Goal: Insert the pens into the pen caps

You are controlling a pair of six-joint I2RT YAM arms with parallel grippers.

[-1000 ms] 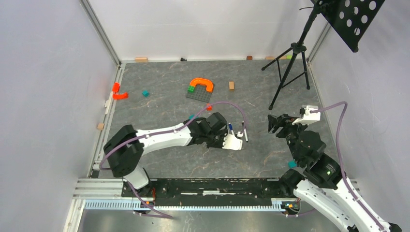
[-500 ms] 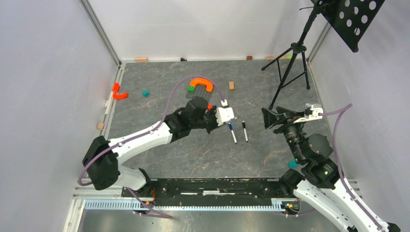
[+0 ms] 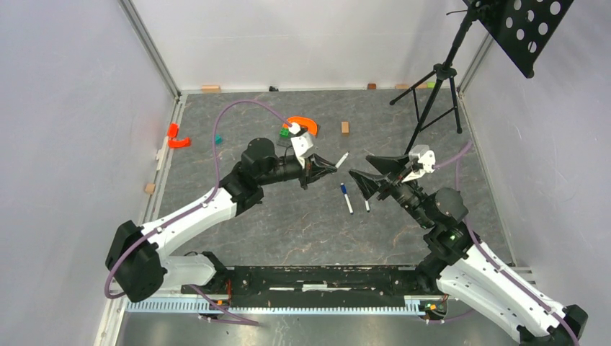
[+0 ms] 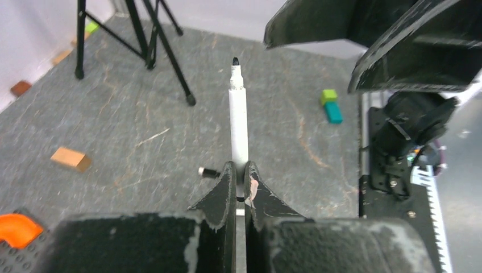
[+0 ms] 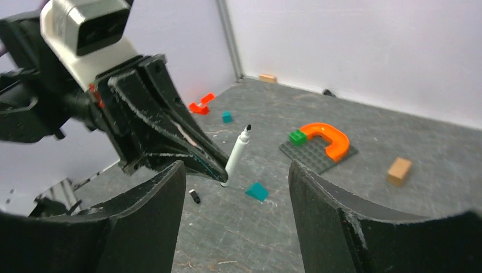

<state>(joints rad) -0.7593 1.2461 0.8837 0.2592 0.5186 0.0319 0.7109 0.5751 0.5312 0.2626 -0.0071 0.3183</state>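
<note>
My left gripper (image 3: 333,165) (image 4: 239,170) is shut on a white pen (image 3: 341,160) (image 4: 238,125) and holds it above the floor, dark tip pointing up. The right gripper (image 5: 236,170) is open and empty, its jaws wide and facing the pen (image 5: 237,152) without touching it. A small black pen cap (image 4: 209,171) (image 5: 195,197) lies on the floor under my left arm. Two more white pens lie on the floor below the grippers, one with a blue end (image 3: 346,197) and one with a black end (image 3: 365,200).
A grey baseplate (image 3: 297,140) with an orange arch (image 3: 302,124) sits behind the left gripper. A teal brick (image 5: 257,191), a wooden block (image 3: 345,127), red pieces (image 3: 176,137) and a black tripod (image 3: 432,101) stand around. A green and teal brick (image 4: 330,106) lies near the right arm's base.
My left gripper has risen and swung back from the floor pens, turning to point its pen up. My right gripper has moved left to face it. The two floor pens have not moved.
</note>
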